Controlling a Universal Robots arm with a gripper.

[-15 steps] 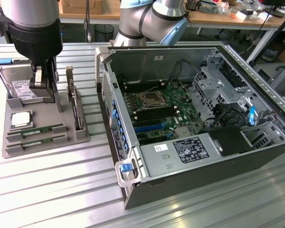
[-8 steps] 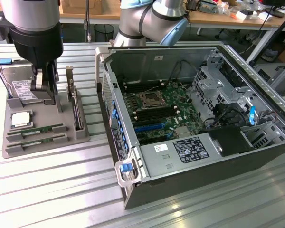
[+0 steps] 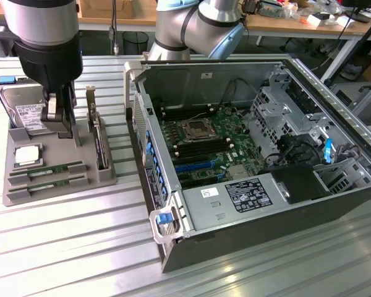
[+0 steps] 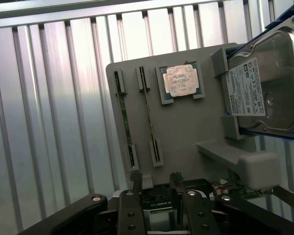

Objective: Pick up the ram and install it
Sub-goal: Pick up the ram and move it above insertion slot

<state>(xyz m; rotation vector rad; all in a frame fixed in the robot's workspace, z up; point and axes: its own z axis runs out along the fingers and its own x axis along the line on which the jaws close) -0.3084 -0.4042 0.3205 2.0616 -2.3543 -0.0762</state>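
Tray (image 3: 62, 151) and open computer case (image 3: 247, 244) on slatted tabletop (image 3: 68, 247).
Tray holds hard drive (image 3: 21, 111), processor chip (image 3: 26, 154), upright expansion card (image 3: 99, 142); case alongside.

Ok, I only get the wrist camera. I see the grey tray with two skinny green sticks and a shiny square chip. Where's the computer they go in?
Observer: The computer case lies open on the table, at the exterior view's right of the tray.
Operator: Is a stick plugged in there already?
Observer: It doesn't look like it. The long black slots beside the processor socket look empty.
Operator: And where's the hand?
Observer: The hand hangs open over the tray, between the hard drive and the upright expansion card.
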